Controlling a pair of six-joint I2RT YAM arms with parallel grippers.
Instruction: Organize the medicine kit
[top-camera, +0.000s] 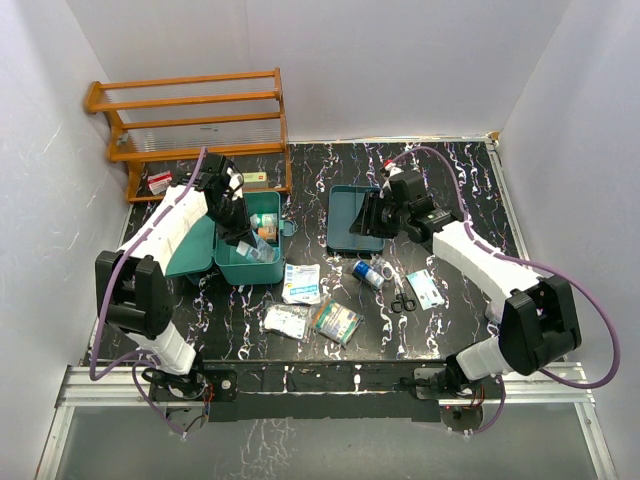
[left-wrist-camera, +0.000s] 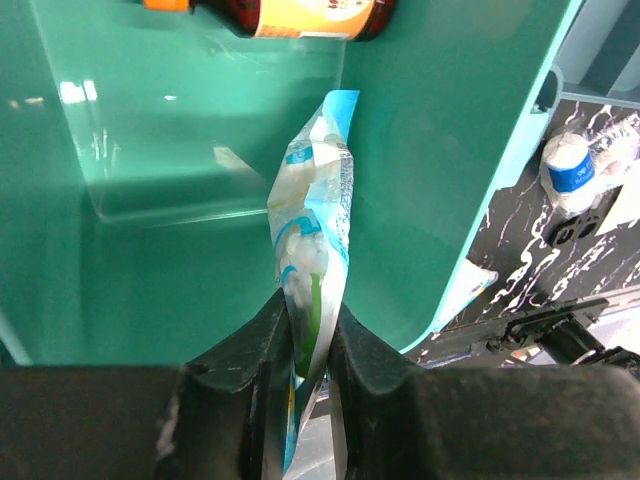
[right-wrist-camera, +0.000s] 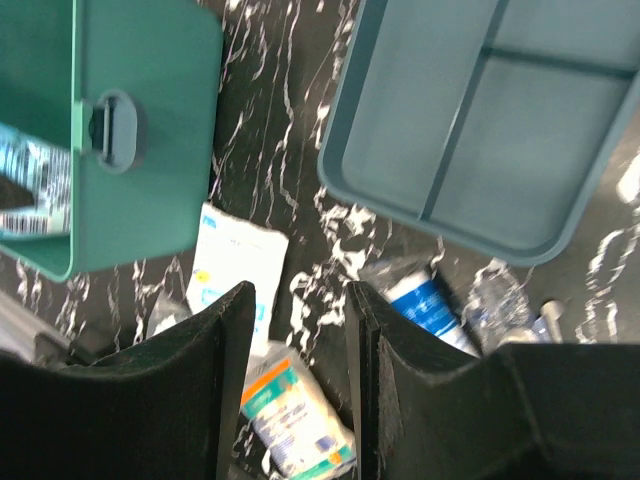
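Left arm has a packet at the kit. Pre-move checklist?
1. Grip: left end effector shut on the packet: ok.
2. Position: packet over the open interior of the medicine kit, inside its walls: ok.
3. Clearance: packet apart from the orange-label bottle at the far end: ok.
4. Contact: packet's far end touching the kit floor: cannot tell.
5. Other arm: right end effector open, empty, above the table beside the kit: ok.
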